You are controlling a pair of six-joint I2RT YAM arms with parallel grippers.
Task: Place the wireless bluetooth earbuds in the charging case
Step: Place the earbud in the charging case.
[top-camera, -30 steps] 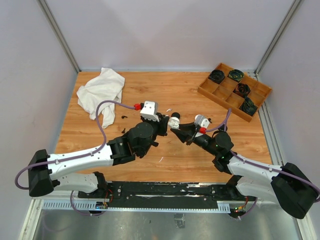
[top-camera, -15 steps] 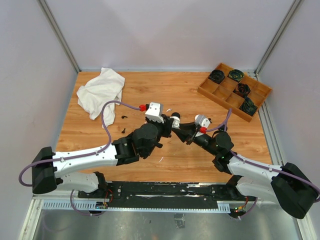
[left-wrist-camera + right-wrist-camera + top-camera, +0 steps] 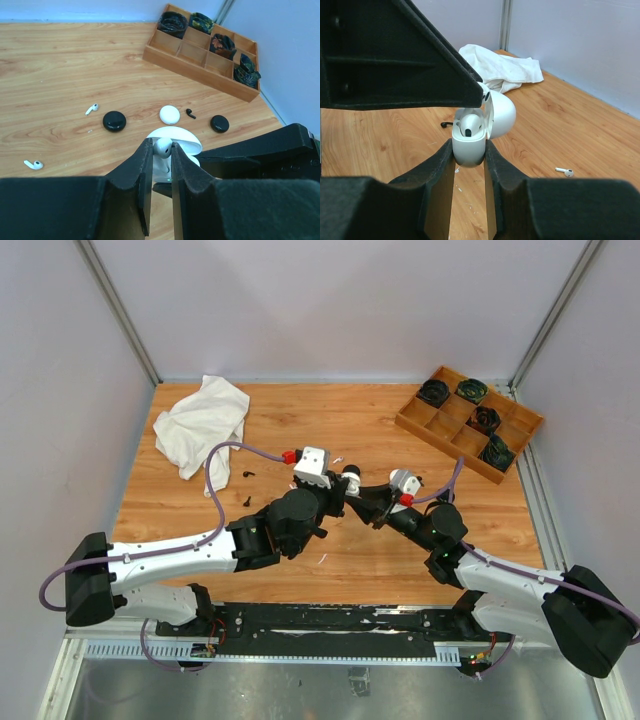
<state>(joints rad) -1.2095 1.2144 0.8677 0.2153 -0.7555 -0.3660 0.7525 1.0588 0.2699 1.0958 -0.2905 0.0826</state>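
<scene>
Wood-grain worktop [image 3: 180, 510] fills the booth between pale walls, and the 2 arms reach in from its near edge to meet around its middle. The right jaws pinch a white charging case [image 3: 469, 147] by its sides, upright, with its lid hinged open. 1 seated earbud [image 3: 469, 125], white, rests inside it. The left jaws are pressed on a held earbud [image 3: 163, 147], also white, right over the open case. I cannot tell whether it touches.

Beyond them, loose pieces lie on the wood. A black round case [image 3: 114, 121] has a stray white earbud [image 3: 91, 108] near it. A black earbud [image 3: 190, 113] sits between a white round case [image 3: 169, 114] and another black case [image 3: 219, 123].

A crumpled white cloth [image 3: 200, 420] lies at the far left corner. At the far right corner is a wooden tray [image 3: 197, 76], with dark round things in 4 compartments.
</scene>
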